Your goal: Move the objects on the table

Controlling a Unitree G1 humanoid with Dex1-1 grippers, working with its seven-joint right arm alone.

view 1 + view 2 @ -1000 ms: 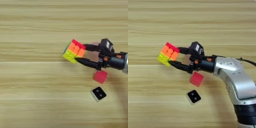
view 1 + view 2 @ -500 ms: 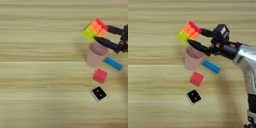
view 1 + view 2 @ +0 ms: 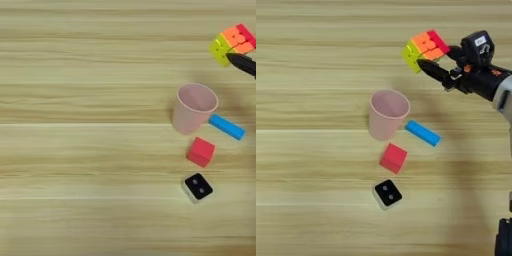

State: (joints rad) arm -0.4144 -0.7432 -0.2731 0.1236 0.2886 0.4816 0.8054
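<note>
Right arm (image 3: pixel 491 85) comes in from the right edge, reaching left and up. Gripper (image 3: pixel 437 59) has its two black fingers clamped on the puzzle cube (image 3: pixel 423 48), held tilted.

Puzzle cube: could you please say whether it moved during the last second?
Yes: the puzzle cube, in the claw, went right and farther away, judged against the still red cube.

My right arm's black two-fingered gripper (image 3: pixel 428 59): slim tapered fingers (image 3: pixel 432 71), a boxy black housing with a white label, perhaps an orange fitting, then the silver forearm (image 3: pixel 504 99).
</note>
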